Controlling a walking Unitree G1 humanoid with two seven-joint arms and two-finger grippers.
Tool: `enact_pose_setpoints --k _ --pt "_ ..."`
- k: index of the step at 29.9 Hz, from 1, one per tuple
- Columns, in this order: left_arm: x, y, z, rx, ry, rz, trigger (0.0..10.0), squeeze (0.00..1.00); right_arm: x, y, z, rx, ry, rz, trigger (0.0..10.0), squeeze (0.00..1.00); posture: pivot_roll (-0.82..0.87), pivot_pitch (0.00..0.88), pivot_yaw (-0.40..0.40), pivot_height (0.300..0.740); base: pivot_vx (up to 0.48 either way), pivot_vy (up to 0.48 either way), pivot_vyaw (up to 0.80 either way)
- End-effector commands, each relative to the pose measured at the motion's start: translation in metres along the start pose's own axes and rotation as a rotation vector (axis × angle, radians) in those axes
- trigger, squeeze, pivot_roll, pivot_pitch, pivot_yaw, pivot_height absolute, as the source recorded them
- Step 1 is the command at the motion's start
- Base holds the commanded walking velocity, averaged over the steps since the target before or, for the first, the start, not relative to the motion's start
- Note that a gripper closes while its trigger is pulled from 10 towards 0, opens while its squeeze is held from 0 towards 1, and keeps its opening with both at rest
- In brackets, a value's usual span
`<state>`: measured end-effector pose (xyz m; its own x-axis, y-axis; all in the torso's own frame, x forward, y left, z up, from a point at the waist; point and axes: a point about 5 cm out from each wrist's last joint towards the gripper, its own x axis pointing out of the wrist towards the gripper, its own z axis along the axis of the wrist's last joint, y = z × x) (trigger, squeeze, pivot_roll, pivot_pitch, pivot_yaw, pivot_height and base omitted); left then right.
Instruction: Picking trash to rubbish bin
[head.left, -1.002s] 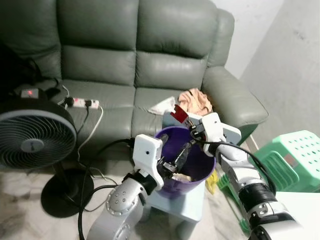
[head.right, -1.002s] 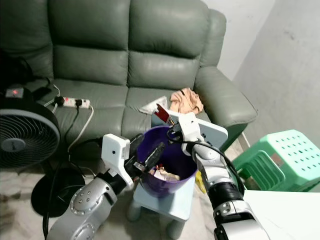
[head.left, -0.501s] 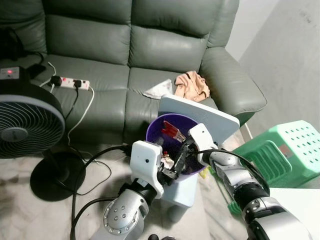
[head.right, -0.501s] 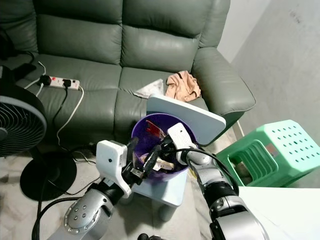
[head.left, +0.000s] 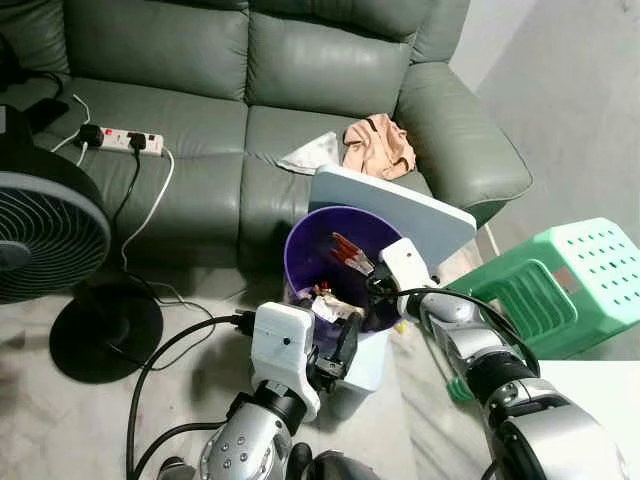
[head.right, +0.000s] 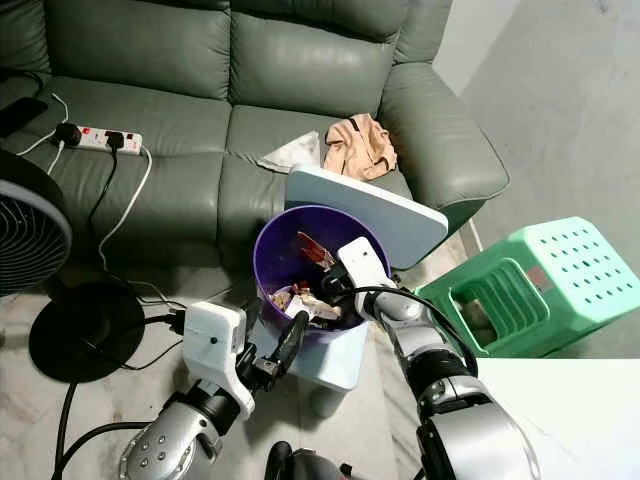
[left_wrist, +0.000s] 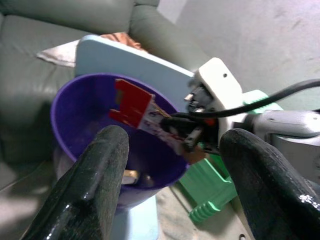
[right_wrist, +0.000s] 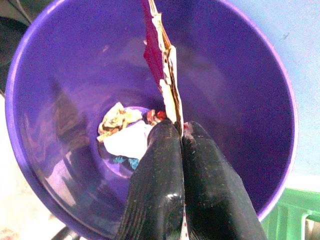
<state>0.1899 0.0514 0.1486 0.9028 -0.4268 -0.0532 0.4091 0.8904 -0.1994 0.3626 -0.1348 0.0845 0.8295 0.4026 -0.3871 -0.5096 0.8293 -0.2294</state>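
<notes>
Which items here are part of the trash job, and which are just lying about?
In the job: red wrapper pinched in the right hand; purple bin; trash at its bottom; open left hand beside the bin.

Lying about: sofa, fan, power strip, green stool, cloth.

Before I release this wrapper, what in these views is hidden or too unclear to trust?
- Red wrapper print: too small, right wrist view.
- Rubbish in the purple bin: partly hidden by the right gripper fingers.
- Small blue stool under the bin: mostly covered by the bin in the eye views.
- Fan: cut off by the left eye view's edge.
- Left gripper: holds nothing.
</notes>
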Motion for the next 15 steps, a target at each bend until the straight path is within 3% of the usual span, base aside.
enact_pose_setpoints --k 1,6,7,12,15 --pt "-0.009 -0.04 0.008 -0.132 -0.029 -0.101 10.0 0.0 -0.005 -0.007 -0.01 -0.002 0.032 -0.013 10.0 0.0 0.08 0.292 -0.263 0.74 0.0 0.0 0.0" --pt "-0.011 -0.042 0.009 -0.158 -0.025 -0.091 10.0 0.0 -0.006 -0.01 -0.011 0.004 0.036 -0.008 10.0 0.0 0.07 0.298 -0.271 0.74 0.0 0.0 0.0" --pt "-0.011 -0.043 0.009 -0.159 -0.025 -0.092 10.0 0.0 -0.006 -0.011 -0.011 0.006 0.036 -0.013 10.0 1.0 0.07 0.299 -0.274 0.74 0.0 0.0 0.0" --pt "-0.011 -0.044 0.008 -0.161 -0.022 -0.09 10.0 0.0 -0.006 -0.012 -0.008 0.017 0.021 -0.006 10.0 1.0 0.08 0.298 -0.278 0.74 0.0 0.0 0.0" --pt "-0.009 -0.042 0.01 -0.159 -0.031 -0.083 10.0 0.0 -0.004 -0.003 0.009 0.061 -0.107 0.128 10.0 1.0 0.08 0.294 -0.279 0.74 0.0 0.0 0.0"
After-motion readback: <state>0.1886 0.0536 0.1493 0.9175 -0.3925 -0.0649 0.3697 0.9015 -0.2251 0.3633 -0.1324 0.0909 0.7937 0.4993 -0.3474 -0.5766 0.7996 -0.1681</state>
